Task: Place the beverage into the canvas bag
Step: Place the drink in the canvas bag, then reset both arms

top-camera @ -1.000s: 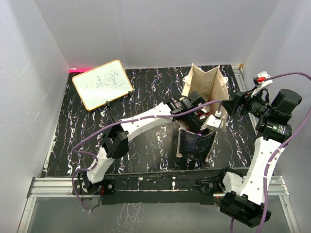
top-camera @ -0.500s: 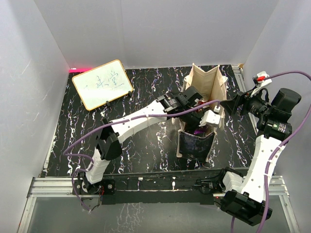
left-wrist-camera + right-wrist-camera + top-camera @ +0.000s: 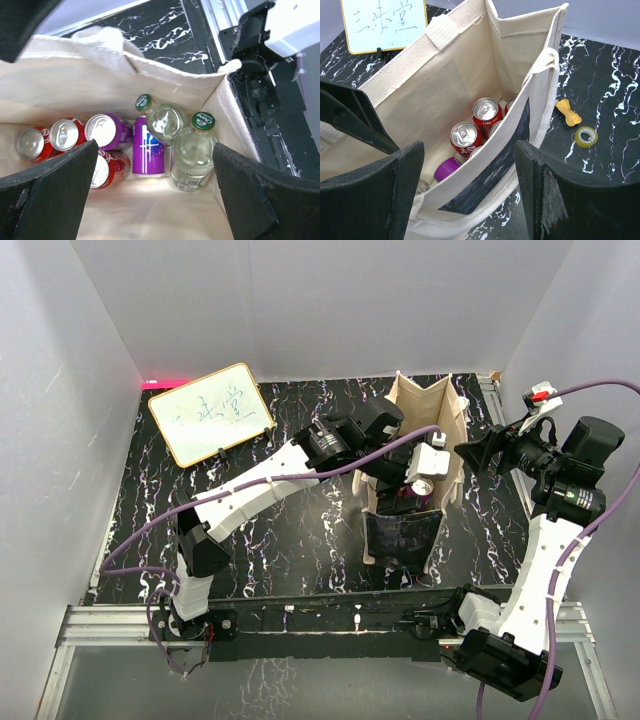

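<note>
The canvas bag (image 3: 425, 405) stands open at the middle right of the table, its black panel (image 3: 400, 535) facing the near edge. Inside lie red cans (image 3: 65, 134), two purple cans (image 3: 147, 147) and two clear green-capped bottles (image 3: 192, 150). My left gripper (image 3: 425, 468) hangs above the bag's mouth; in the left wrist view it (image 3: 155, 150) is open, nothing between its fingers. My right gripper (image 3: 472, 453) sits at the bag's right rim. In the right wrist view it (image 3: 470, 150) is open, the black-panelled wall (image 3: 500, 155) passing between its fingers, red cans (image 3: 487, 112) behind.
A whiteboard (image 3: 212, 412) leans at the back left. A yellow tape roll (image 3: 585, 136) and a small bone-shaped piece (image 3: 568, 112) lie on the black marbled table right of the bag. White walls close in three sides; a metal rail (image 3: 330, 625) runs along the near edge.
My left gripper has lifted up out of the bag toward the far side, and its jaws have spread wider. The right arm has barely moved.
</note>
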Robot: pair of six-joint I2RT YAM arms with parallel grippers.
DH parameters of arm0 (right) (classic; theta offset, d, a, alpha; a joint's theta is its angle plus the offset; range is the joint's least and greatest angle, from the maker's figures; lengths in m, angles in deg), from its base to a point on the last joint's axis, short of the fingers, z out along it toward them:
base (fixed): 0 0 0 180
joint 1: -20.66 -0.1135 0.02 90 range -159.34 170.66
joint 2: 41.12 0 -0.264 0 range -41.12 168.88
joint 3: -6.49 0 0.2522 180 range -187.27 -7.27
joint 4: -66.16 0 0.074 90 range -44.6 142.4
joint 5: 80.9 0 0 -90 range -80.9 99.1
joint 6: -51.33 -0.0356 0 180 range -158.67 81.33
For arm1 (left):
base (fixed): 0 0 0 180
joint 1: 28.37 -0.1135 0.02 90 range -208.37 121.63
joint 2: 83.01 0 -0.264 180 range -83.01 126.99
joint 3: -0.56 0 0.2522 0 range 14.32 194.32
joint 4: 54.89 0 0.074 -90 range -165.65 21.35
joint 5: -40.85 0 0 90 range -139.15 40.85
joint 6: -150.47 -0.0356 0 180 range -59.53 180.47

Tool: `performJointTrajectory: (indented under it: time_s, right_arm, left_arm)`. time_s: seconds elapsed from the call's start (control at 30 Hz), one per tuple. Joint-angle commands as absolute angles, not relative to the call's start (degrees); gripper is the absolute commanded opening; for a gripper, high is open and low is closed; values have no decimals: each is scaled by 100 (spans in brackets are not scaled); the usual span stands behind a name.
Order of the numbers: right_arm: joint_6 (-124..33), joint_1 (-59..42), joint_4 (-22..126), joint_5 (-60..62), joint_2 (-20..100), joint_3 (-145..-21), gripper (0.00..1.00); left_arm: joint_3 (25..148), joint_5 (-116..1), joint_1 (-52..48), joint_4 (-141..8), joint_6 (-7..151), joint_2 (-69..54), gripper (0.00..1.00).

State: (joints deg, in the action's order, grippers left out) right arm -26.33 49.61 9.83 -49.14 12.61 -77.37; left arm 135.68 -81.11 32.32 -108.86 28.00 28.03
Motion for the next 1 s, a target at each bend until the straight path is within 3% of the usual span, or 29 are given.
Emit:
performJointTrajectory:
  time_s: [0.0,0.5,0.97]
  right_arm:
    - [-2575,4993,1017,-4943,1271,-8052,75]
    - [-2929,4980,1081,-4050,1547,-8543,74]
    - [-3022,4960,1675,-2335,2589,-9487,78]
  left_arm:
    - [13884,-7643,3182,-10695,3393,2352,97]
    - [14468,-5998,2223,-10082,4761,1790,97]
    - [11929,-5387,-1080,-9307,5652,477,97]
